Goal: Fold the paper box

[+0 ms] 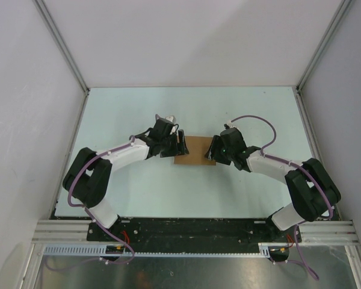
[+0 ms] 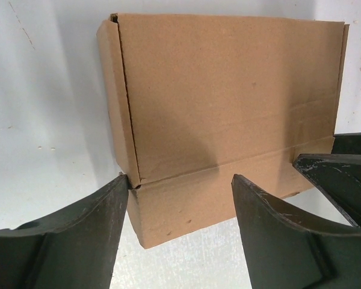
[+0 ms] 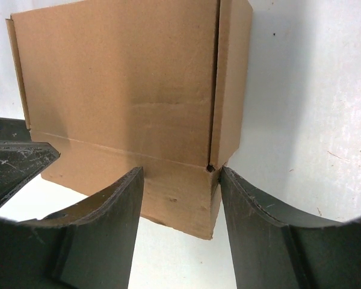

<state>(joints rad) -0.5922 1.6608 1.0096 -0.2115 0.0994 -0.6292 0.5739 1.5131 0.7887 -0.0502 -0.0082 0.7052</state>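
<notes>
- The paper box (image 1: 194, 150) is seen lying near the middle of the worktop (image 1: 228, 114), lid down, with its long axis running left to right between the two arms.
- The left pincer (image 1: 180, 144) is set at the box's left end and the right pincer (image 1: 215, 149) at its right end. Neither is the nearer, so the box is flanked evenly.
- In the left wrist view, the jaws are seen spread wide, with one fingertip (image 2: 108, 211) touching a lower corner of the box. The low end wall lies in the gap and nothing is clamped.
- In the right wrist view, the same is mirrored: the jaws are wide, a fingertip (image 3: 246, 205) is at the box's corner, and the end wall lies between them.
- The fold is judged nearly done. An inward press along the long axis would be called for to seat the ends.
</notes>
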